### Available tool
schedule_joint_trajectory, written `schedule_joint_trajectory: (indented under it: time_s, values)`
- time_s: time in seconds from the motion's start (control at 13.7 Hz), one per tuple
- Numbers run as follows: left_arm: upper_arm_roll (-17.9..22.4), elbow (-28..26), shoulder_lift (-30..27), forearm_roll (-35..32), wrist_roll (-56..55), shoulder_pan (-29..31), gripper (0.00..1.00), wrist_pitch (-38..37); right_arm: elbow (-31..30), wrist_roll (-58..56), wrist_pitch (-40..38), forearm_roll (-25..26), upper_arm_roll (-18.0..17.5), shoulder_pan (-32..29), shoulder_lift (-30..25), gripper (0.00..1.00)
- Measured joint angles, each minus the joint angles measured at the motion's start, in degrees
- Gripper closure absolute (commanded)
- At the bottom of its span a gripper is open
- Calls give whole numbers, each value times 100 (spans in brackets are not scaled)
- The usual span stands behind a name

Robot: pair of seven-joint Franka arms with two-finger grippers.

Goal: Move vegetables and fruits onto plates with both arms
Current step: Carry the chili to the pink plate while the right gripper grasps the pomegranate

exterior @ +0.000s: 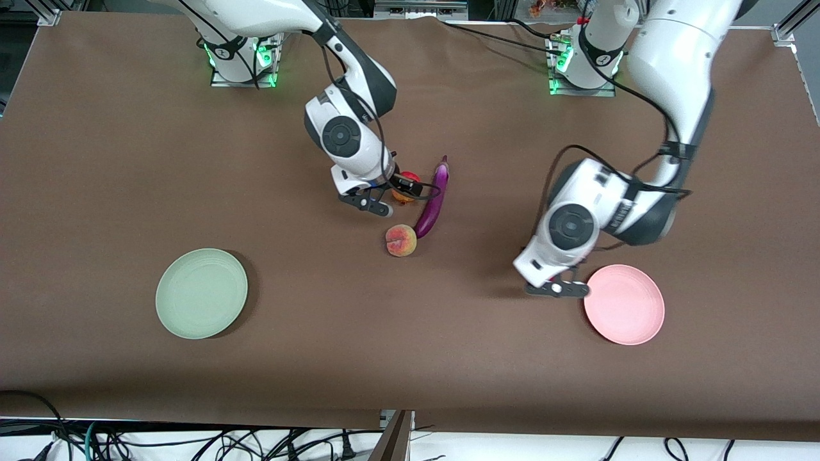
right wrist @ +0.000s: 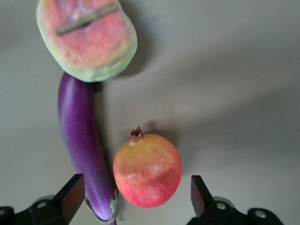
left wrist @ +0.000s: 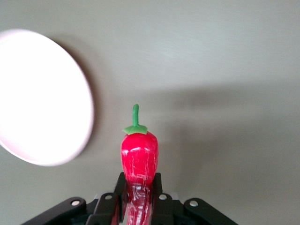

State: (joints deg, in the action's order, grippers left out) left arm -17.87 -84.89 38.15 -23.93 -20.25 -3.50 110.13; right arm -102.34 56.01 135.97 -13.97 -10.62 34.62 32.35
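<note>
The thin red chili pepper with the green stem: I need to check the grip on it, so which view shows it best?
The left wrist view: the thin red chili pepper sits clamped in the left gripper, stem outward. The front view hides it under the left arm; the right wrist view misses it.

Peach [exterior: 401, 241] touching eggplant [exterior: 433, 198], between two plates.

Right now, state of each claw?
Left claw: shut on the chili pepper, up in the air beside the pink plate.
Right claw: open, over the red-yellow fruit, fingers either side of it, beside the eggplant.
</note>
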Motion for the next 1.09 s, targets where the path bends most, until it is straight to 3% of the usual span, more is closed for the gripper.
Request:
schedule_joint_trajectory:
  time_s: [0.36, 0.58, 0.87, 0.95, 1.02, 1.09]
  values:
    - [30, 134, 28, -565, 1848, 600, 90, 97, 0, 3, 19, 0, 1, 69, 118, 0]
    - [194, 137, 260, -1043, 2092, 618, 90, 657, 1, 3, 87, 0, 1, 145, 224, 0]
    - [237, 140, 734, -1065, 2118, 665, 87, 1124, 2, 3, 332, 0, 3, 215, 397, 0]
    - [243, 138, 808, -1065, 2118, 675, 76, 1240, 1, 3, 362, 0, 6, 222, 445, 4]
    - [246, 133, 849, -1065, 2118, 698, 53, 1274, 1, 3, 386, 0, 8, 224, 481, 30]
    - [246, 128, 870, -1065, 2121, 728, 1, 1297, 1, 3, 403, 1, 11, 225, 502, 57]
